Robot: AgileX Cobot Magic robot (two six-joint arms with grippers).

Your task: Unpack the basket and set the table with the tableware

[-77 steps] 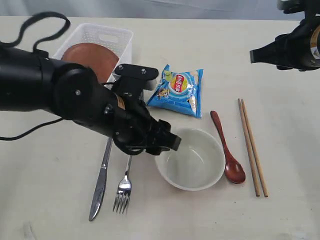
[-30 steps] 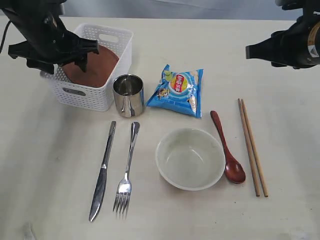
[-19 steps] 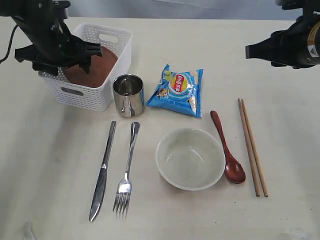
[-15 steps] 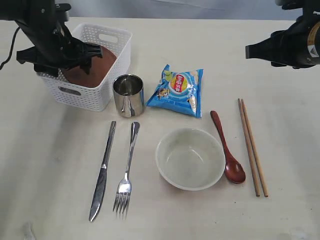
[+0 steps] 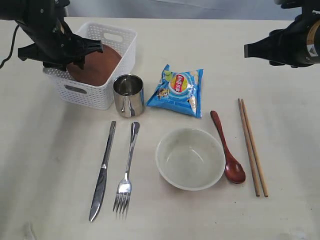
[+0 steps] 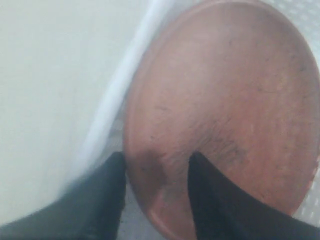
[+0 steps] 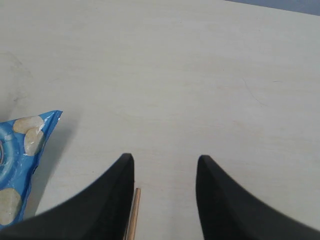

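Observation:
The white basket (image 5: pixel 85 92) stands at the far left of the table (image 5: pixel 50 165) with the reddish-brown plate (image 5: pixel 100 62) leaning inside it. My left gripper (image 5: pixel 72 54) reaches into the basket. In the left wrist view its jaws (image 6: pixel 157 162) straddle the plate (image 6: pixel 225 90) at the rim, one finger on each face, closing on it. My right gripper (image 5: pixel 248 50) hovers open at the far right; between its fingers (image 7: pixel 165 165) only bare table shows. Steel cup (image 5: pixel 128 95), knife (image 5: pixel 102 170), fork (image 5: pixel 126 170), bowl (image 5: pixel 190 158), spoon (image 5: pixel 227 147) and chopsticks (image 5: pixel 252 147) lie on the table.
A blue chip bag (image 5: pixel 177 91) lies between the cup and the spoon, and its corner (image 7: pixel 20 165) shows in the right wrist view beside a chopstick tip (image 7: pixel 134 210). The cup stands close against the basket's near right corner.
My left gripper's jaws are closing on the plate's rim. The basket has shifted and turned slightly to the right with the plate. The right arm has stayed still.

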